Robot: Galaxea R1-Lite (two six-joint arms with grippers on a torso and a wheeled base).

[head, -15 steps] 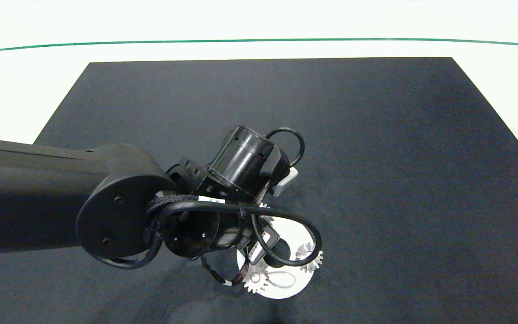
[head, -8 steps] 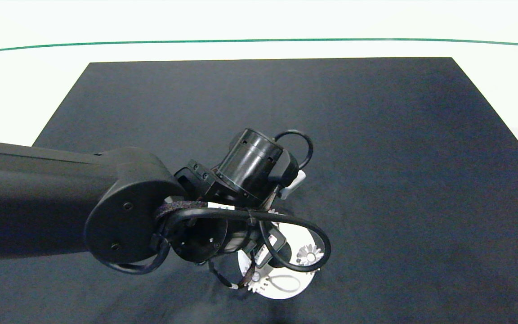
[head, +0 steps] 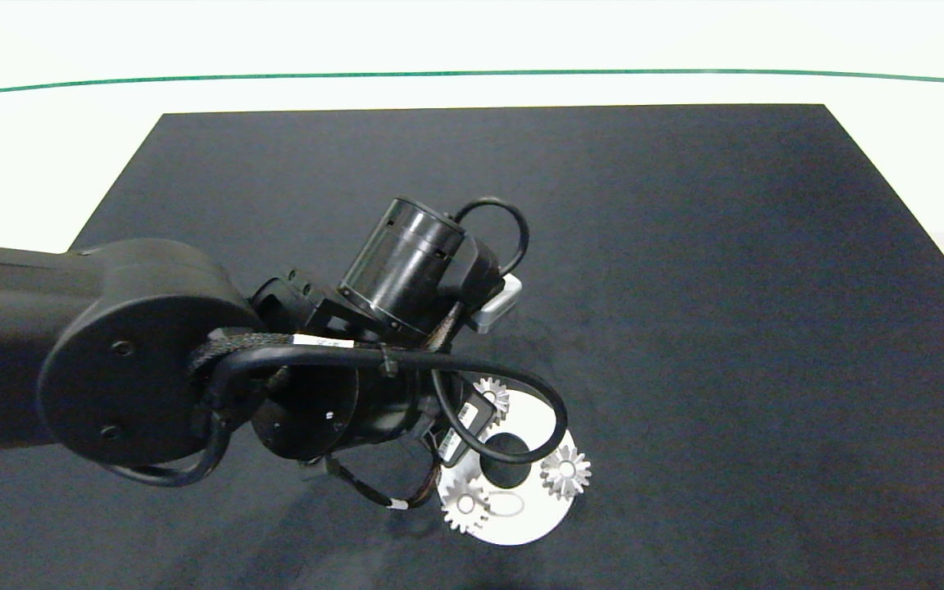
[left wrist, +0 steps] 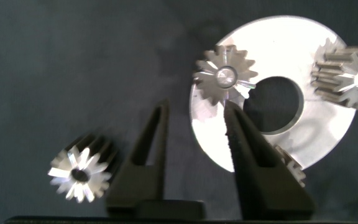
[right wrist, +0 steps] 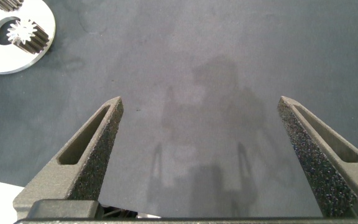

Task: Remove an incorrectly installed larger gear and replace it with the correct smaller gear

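My left gripper (left wrist: 194, 115) hangs open and empty over the edge of a round silver disc (left wrist: 328, 140) with a centre hole. The flatter smaller gear (left wrist: 225, 74) sits on the disc just past the fingertips. A thick gear with long pointed teeth and a small dark hole, the larger gear (left wrist: 79, 174), lies loose on the black mat beside the left finger (left wrist: 145, 149). Seen from the head camera, the left arm covers part of the disc (head: 521, 524), which carries three gears; the loose gear is hidden under the arm. My right gripper (right wrist: 201, 102) is open over bare mat.
Two more gears stand on the disc, one thick (left wrist: 347, 78) and one half hidden behind my right-hand finger (left wrist: 288, 165). The black mat (head: 685, 287) lies on a white table. The right wrist view catches the disc (right wrist: 36, 40) in a corner.
The left arm dipped toward the disc half a second ago, then drew back to the left. More of the disc and its gears shows now.
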